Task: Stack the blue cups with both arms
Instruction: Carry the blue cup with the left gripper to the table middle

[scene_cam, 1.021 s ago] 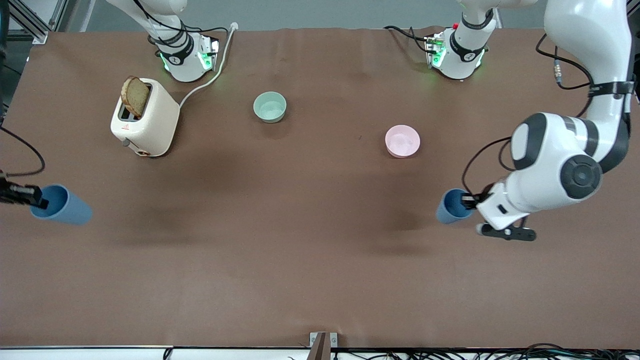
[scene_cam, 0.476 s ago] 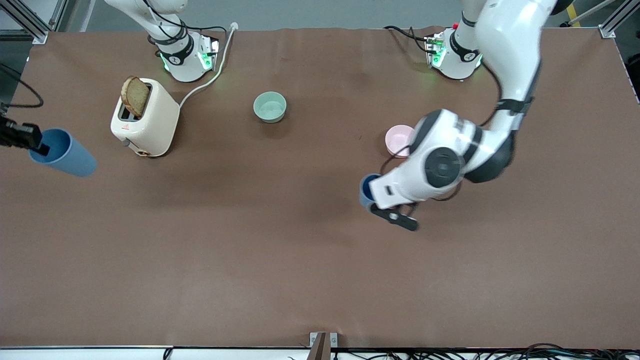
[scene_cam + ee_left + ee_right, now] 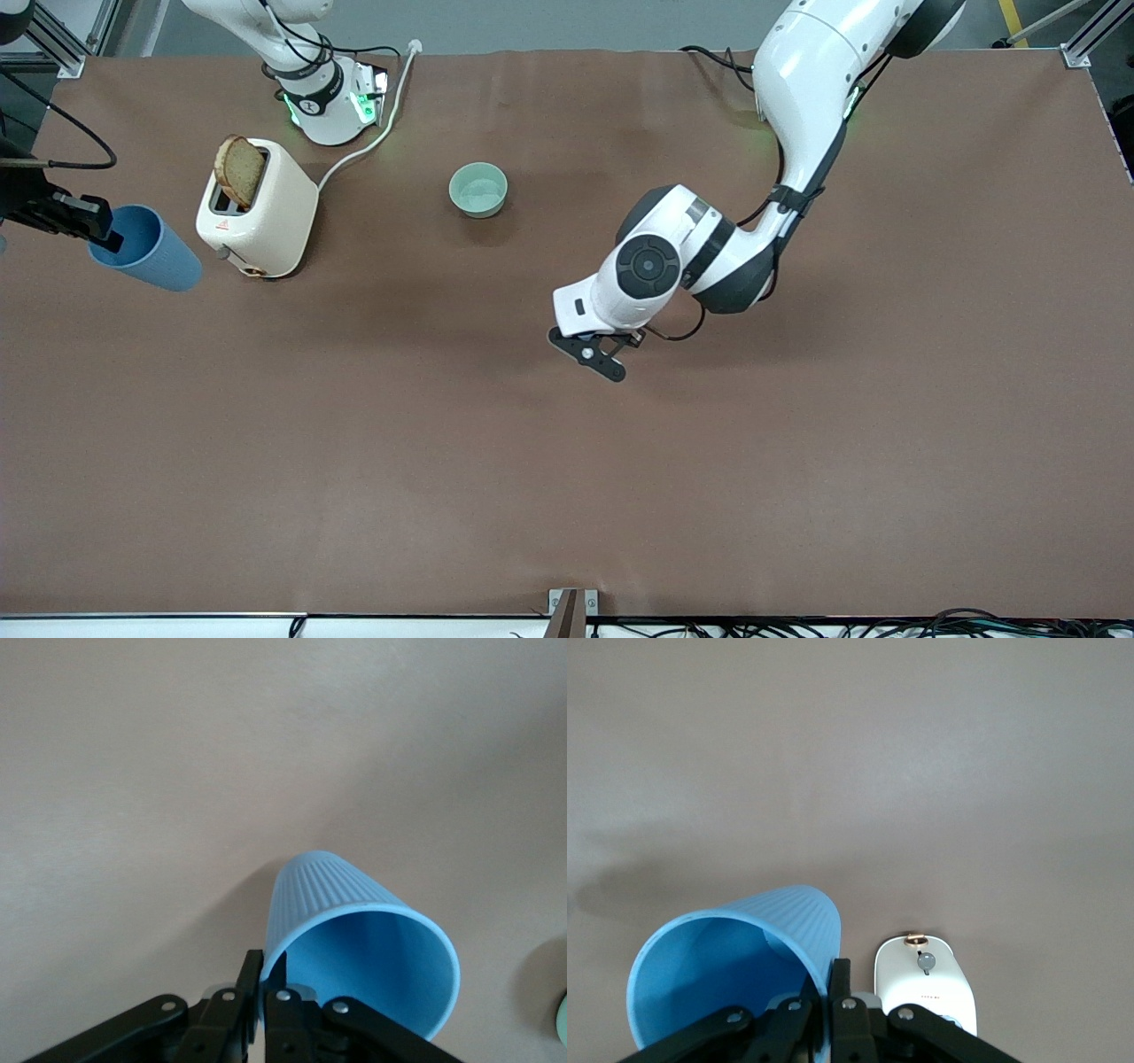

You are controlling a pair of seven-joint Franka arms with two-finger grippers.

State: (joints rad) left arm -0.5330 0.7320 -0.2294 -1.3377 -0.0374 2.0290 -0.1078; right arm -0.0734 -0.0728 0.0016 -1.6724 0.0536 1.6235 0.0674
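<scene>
One blue cup (image 3: 146, 250) hangs tilted over the table at the right arm's end, beside the toaster. My right gripper (image 3: 108, 237) is shut on its rim, one finger inside and one outside, as the right wrist view shows: gripper (image 3: 833, 985), cup (image 3: 735, 961). The other blue cup (image 3: 359, 943) is pinched the same way at its rim by my left gripper (image 3: 266, 979), over bare brown tabletop. In the front view the left arm's wrist (image 3: 638, 270) reaches over the middle of the table and hides that cup and gripper.
A cream toaster (image 3: 257, 208) with a slice of bread (image 3: 239, 171) standing in it sits toward the right arm's end; its cable runs to the right arm's base. A pale green bowl (image 3: 478, 190) stands mid-table, farther from the camera than the left wrist.
The left arm has swung its cup from the left arm's end to the middle of the table and now covers the pink bowl. The right gripper carried its cup farther from the camera, up beside the toaster.
</scene>
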